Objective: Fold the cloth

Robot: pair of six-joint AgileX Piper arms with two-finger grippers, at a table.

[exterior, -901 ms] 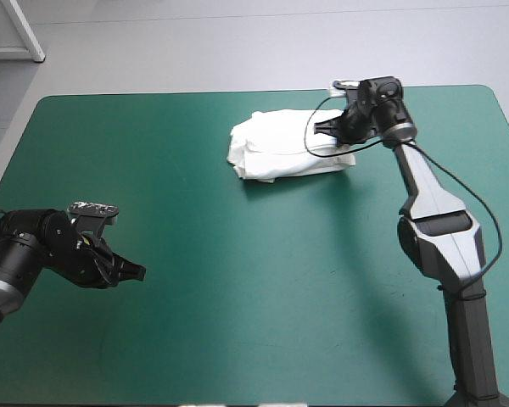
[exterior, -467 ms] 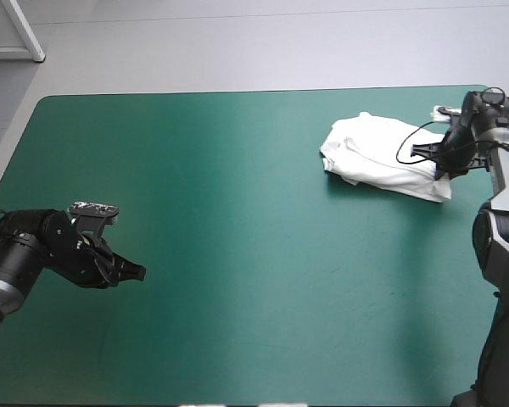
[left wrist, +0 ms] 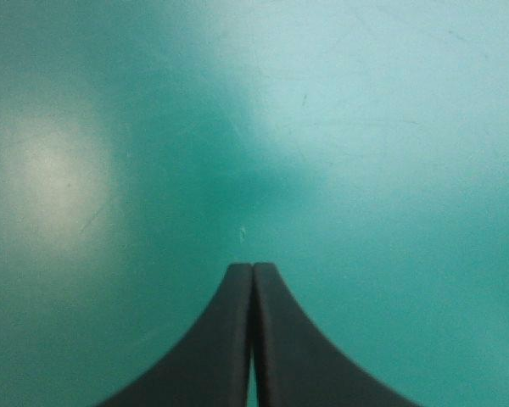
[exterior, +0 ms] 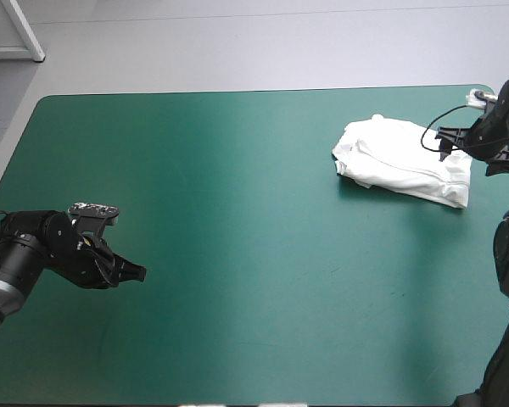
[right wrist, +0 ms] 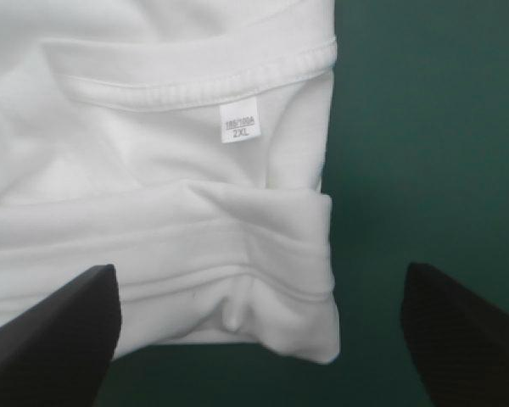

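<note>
At far right, folded T-shirt (exterior: 403, 161); R gripper (right wrist: 259, 275) apart over it; L gripper (left wrist: 253, 273) together.

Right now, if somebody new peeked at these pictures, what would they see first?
The white T-shirt, a folded bundle near the far right corner of the teal-green table, stands out most. The right hand is open at the bundle's right end, where a small size label shows at the collar. The left hand is shut over bare cover near the table's left edge.
</note>
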